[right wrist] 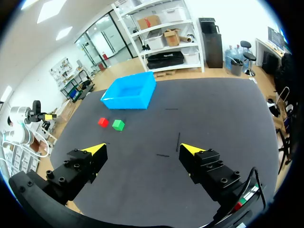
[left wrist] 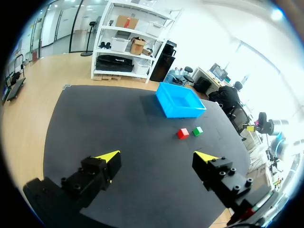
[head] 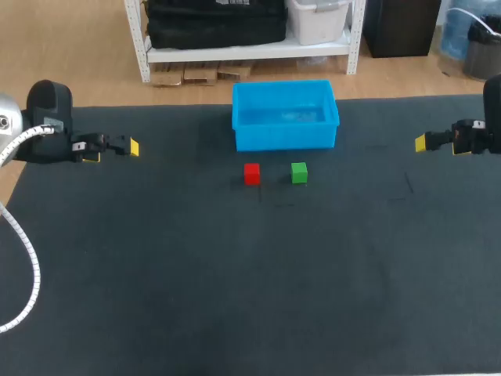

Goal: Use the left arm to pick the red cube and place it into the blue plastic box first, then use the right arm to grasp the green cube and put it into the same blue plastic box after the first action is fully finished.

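A dark tabletop (head: 156, 274) carries three things: one blue plastic box (head: 286, 138), one red cube (head: 251, 173) and one green cube (head: 299, 172). The box sits at the middle of the tabletop's far edge, its open side up. The two cubes lie on the tabletop just in front of the box's near wall, side by side with a small gap between them. The red cube is on the left and the green cube on the right.

Two arms hang over the tabletop, one at each side. The left gripper (left wrist: 156, 156) is above the left edge, towards the far left corner. Its two yellow-tipped fingers are spread wide and hold nothing. The right gripper (right wrist: 142, 148) is above the right edge, towards the far right corner, also spread wide and holding nothing. Both are well apart from the cubes.
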Robot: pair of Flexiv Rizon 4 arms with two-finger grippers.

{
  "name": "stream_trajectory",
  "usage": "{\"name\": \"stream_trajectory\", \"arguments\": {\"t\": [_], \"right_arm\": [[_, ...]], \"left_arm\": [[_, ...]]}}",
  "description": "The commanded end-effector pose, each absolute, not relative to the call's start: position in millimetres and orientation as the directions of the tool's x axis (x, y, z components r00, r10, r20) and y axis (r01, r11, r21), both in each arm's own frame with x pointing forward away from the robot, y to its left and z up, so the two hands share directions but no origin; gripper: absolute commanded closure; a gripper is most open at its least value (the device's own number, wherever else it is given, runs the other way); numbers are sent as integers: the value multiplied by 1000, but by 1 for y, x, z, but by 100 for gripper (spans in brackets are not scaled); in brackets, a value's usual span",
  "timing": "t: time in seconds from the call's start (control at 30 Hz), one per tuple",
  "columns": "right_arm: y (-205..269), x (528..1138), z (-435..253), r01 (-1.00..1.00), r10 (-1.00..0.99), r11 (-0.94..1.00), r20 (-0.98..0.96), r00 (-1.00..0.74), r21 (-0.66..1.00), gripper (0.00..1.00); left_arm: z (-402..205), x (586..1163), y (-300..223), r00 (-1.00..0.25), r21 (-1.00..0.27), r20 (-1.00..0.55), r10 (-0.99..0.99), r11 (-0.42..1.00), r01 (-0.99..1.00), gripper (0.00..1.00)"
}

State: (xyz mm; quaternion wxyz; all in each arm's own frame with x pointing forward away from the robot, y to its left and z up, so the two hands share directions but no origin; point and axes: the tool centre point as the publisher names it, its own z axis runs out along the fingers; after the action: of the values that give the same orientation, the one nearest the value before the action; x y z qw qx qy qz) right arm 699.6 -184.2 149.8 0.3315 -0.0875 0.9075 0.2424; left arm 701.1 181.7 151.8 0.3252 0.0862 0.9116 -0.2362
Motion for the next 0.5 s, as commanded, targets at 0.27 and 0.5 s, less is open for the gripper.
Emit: {"name": "stream_trajectory", "arguments": {"t": [0.27, 0.5], "right_arm": [[-185, 700, 150, -321, 1, 866, -644, -765, 383, 0], [-185, 700, 150, -321, 1, 866, -644, -765, 383, 0]], "left_arm": [[151, 701, 183, -771, -378, -637, 2, 870, 315, 0], [153, 707, 179, -798, -365, -602, 14, 884, 291, 0]]}}
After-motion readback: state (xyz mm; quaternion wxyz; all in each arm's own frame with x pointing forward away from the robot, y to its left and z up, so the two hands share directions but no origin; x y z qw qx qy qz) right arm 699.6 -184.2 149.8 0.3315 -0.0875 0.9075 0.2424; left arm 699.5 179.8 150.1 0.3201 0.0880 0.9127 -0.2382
